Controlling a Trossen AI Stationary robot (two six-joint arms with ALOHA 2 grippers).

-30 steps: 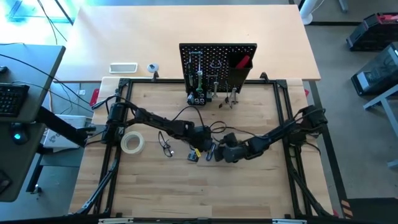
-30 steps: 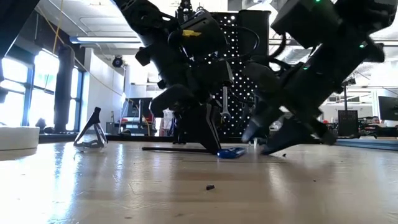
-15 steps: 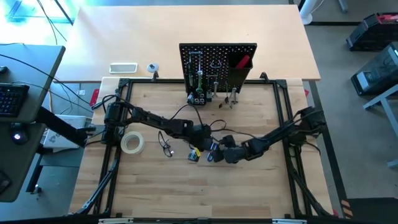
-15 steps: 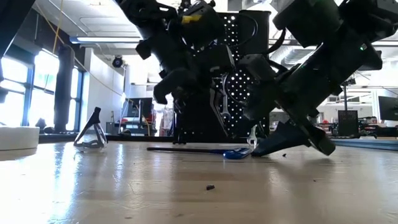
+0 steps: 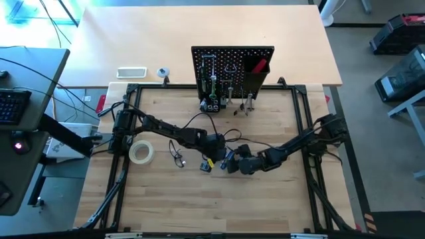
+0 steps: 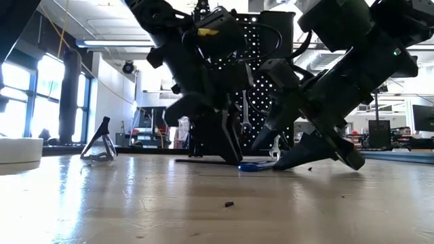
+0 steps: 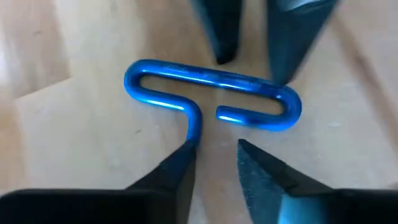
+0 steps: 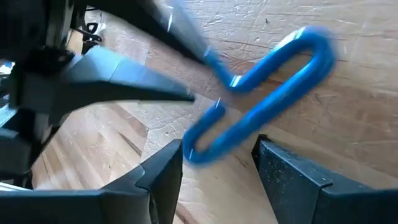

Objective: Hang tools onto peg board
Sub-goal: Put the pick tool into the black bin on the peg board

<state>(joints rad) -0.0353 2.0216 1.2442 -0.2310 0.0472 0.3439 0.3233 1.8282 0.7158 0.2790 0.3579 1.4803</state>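
flanking blue hex key [image 7: 211,93], both grippers

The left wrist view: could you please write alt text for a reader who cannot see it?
A blue-handled hex key, its handle bent into an S-like loop, lies flat on the wooden table. The left pincer sits open just at one side of it, fingers apart and not gripping. Across the key, two dark fingertips of the right pincer point toward it.
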